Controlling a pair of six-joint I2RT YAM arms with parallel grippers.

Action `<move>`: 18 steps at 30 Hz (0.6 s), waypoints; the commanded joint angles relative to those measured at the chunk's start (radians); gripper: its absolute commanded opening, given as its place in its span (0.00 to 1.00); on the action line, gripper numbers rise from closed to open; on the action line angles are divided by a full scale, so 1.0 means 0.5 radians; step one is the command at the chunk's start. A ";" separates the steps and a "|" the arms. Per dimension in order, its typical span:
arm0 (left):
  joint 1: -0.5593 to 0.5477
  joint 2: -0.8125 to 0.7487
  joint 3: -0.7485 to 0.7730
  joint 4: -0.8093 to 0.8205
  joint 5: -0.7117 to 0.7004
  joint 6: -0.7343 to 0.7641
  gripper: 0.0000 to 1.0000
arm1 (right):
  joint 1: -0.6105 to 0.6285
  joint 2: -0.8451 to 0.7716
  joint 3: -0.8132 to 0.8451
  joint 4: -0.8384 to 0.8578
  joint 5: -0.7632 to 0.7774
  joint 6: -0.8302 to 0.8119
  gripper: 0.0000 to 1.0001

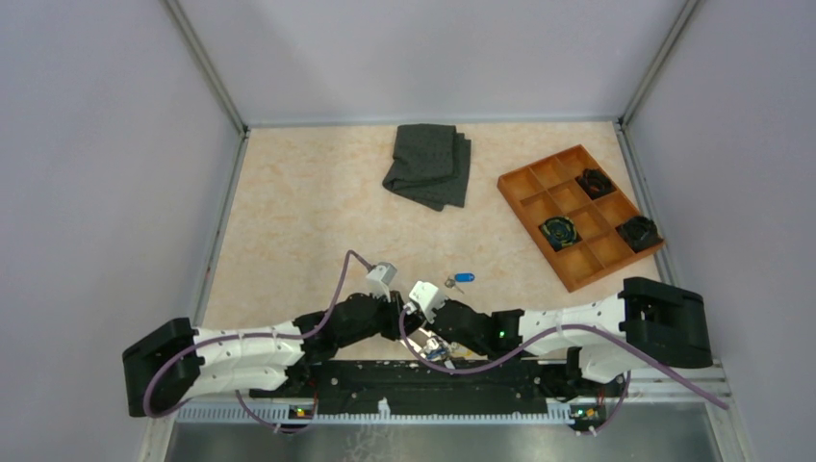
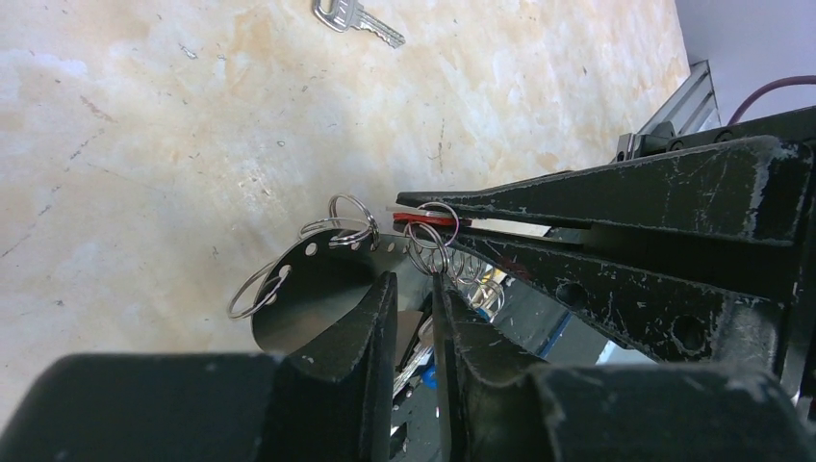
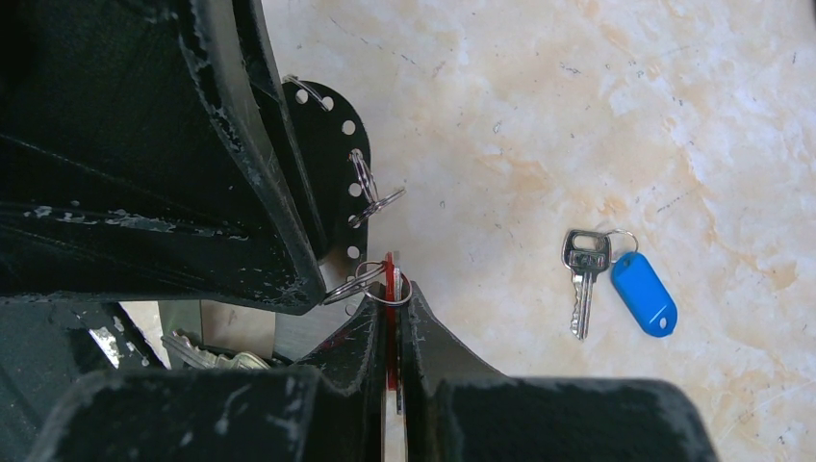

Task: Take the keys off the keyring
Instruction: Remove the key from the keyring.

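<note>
Both your hands meet over the near edge of the table [image 2: 144, 144], with the keyring between them.

Your left hand [image 2: 412, 284] has its fingers a little apart and open over the keyring [image 2: 318, 298], a dark curved band with holes punched along its rim. Your right hand [image 3: 393, 310] is fully closed, pinching a thin red key tag [image 3: 390, 277] edge-on, right against the left hand's fingertips. The tag's small wire ring sits at the band's rim. One loose key with a blue tag [image 3: 584, 274] lies flat on the table, well apart from the band. More small split rings [image 2: 351, 217] hang from the band's holes.
</note>
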 commanded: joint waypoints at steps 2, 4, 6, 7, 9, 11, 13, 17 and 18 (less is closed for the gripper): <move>-0.023 -0.043 0.057 0.050 -0.065 0.022 0.26 | 0.020 0.010 0.099 0.084 -0.113 0.065 0.00; -0.029 -0.043 0.055 0.061 -0.067 0.010 0.26 | 0.018 0.011 0.097 0.084 -0.118 0.071 0.00; -0.037 -0.038 0.056 0.071 -0.072 0.010 0.26 | 0.020 0.011 0.098 0.085 -0.119 0.070 0.00; -0.040 -0.030 0.065 0.072 -0.071 0.014 0.26 | 0.018 0.010 0.100 0.084 -0.119 0.075 0.00; -0.052 -0.020 0.077 0.072 -0.073 0.019 0.26 | 0.018 0.006 0.105 0.077 -0.118 0.077 0.00; -0.065 -0.019 0.084 0.068 -0.079 0.021 0.26 | 0.018 0.006 0.110 0.067 -0.114 0.084 0.00; -0.078 -0.019 0.091 0.045 -0.092 0.022 0.26 | 0.018 0.005 0.111 0.060 -0.111 0.090 0.00; -0.091 -0.022 0.098 0.028 -0.101 0.010 0.26 | 0.018 -0.006 0.114 0.060 -0.109 0.106 0.00; -0.095 -0.025 0.109 0.004 -0.108 0.007 0.26 | 0.020 -0.006 0.116 0.055 -0.108 0.106 0.00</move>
